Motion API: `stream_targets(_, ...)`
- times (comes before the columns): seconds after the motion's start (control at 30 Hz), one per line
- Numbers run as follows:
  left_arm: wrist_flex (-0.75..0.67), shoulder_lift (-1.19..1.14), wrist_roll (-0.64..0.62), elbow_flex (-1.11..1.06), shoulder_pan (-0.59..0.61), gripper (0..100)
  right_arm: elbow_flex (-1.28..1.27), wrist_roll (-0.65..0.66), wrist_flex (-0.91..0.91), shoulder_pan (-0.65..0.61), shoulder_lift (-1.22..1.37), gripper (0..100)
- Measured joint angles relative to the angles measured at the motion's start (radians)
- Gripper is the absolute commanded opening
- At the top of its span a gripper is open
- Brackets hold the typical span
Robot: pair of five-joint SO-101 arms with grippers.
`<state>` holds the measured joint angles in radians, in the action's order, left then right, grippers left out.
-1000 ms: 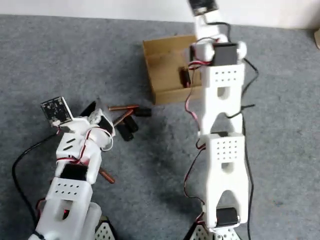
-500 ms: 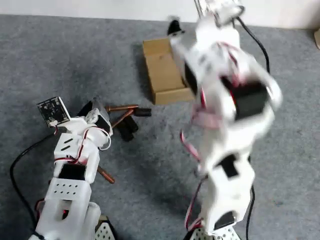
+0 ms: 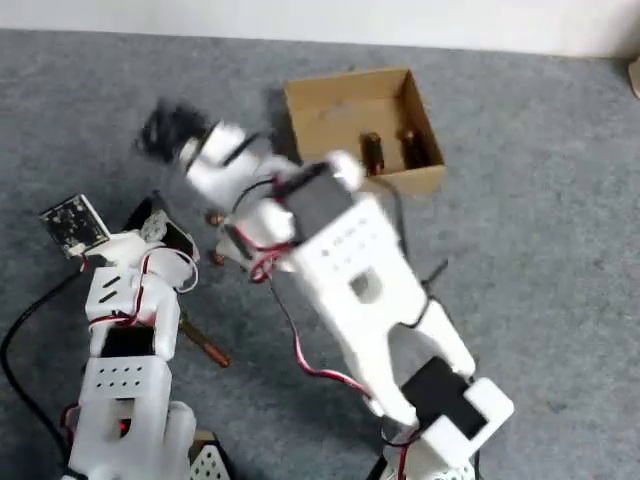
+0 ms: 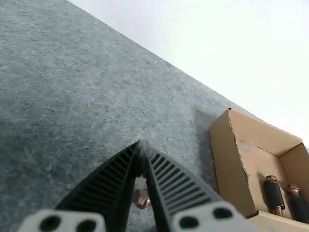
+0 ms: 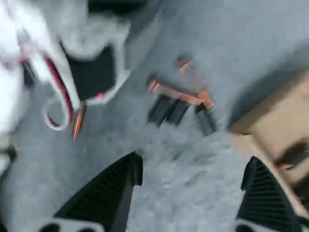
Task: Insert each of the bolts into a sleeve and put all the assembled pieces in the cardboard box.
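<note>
- left end effector [image 4: 141, 154]: jaws are pressed together, held low over the grey tabletop [image 3: 540, 250].
- right end effector [image 5: 188, 193]: jaws are spread wide, held above the loose bolts [image 5: 176, 93] and black sleeves [image 5: 169, 110].
- cardboard box [image 4: 231, 159]: set well apart from the left end effector; two assembled pieces [image 3: 372, 152] are contained in it.

In the high view the right pincer [image 3: 168, 130] is hidden, and its arm covers most of the bolts [image 3: 213, 217] beside it. Beyond the left pincer [image 4: 141, 147], the cardboard box [image 4: 227, 154] runs off the picture's edge.
</note>
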<state>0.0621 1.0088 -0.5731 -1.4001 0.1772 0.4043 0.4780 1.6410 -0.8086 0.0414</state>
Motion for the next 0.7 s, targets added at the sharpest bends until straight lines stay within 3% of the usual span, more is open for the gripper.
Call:
stream_targets(0.3, 0.000, 0.000, -0.002, 0.000, 0.044, 1, -0.574, 0.061, -0.425, 0.011, 0.000, 30.0)
stream_targets(0.7, 0.000, 0.000, 0.000, 0.000, 0.044, 1, -0.654, 0.149, -0.643, 0.121, 0.000, 30.0)
